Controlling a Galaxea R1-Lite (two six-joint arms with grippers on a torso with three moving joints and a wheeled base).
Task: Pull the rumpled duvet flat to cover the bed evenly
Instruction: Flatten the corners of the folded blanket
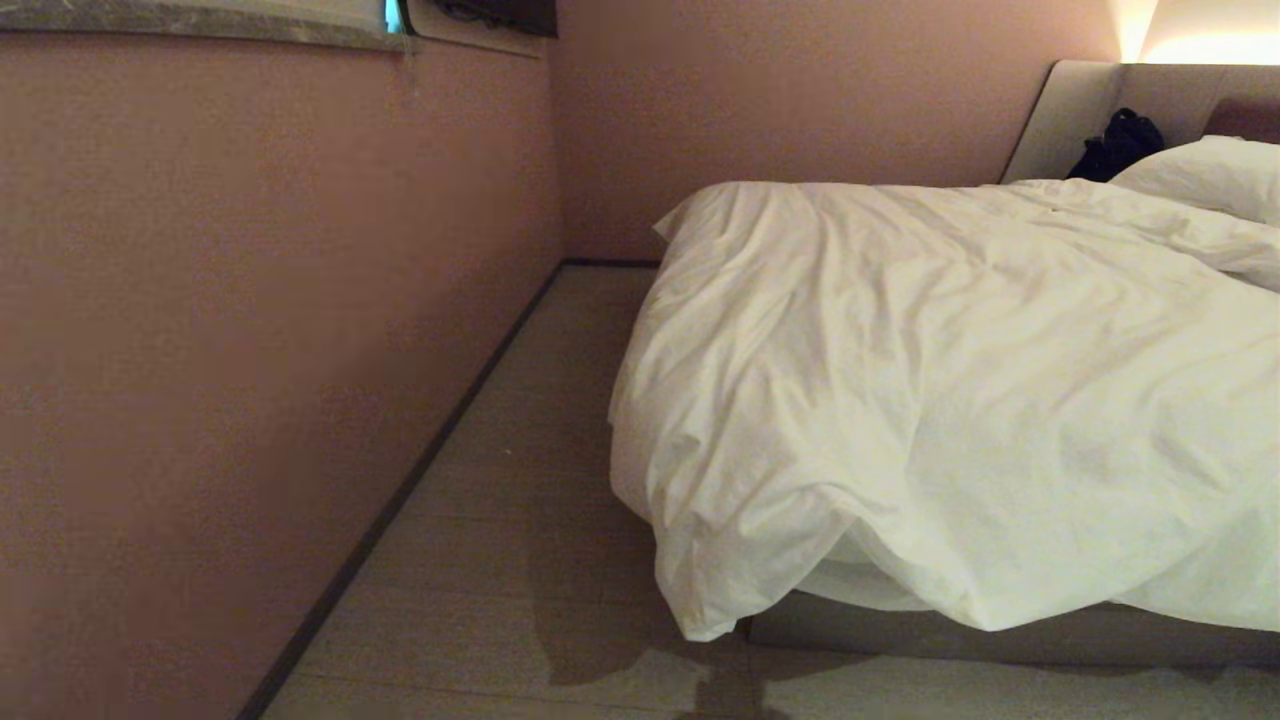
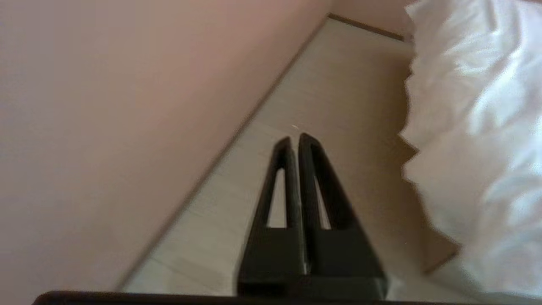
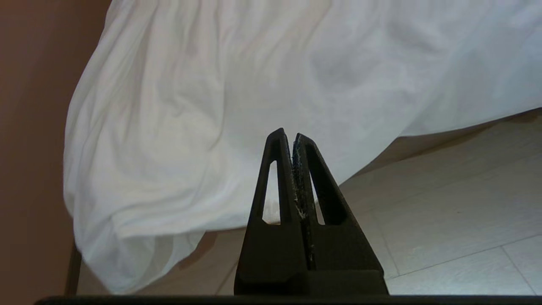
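Head view: showing 1 duvet (image 1: 930, 400), white, puffy and creased, filling the right half of the frame and spilling over the near corner of 1 bed (image 1: 900, 632), grey-beige base peeking out lower right. Showing 1 plump white pillow (image 1: 1215, 175) and 1 dark bundle (image 1: 1118, 145) upper right, against the padded headboard (image 1: 1075, 110). Pinkish wall (image 1: 250, 350) at left, pale floor (image 1: 500, 560) below.

Left wrist view: showing 1 left gripper (image 2: 295, 140), black and tapered, clenched on nothing, hanging over the floor at lower centre, duvet at right edge.

Right wrist view: showing 1 right gripper (image 3: 286, 135), clenched and empty, in front of the drooping duvet corner.
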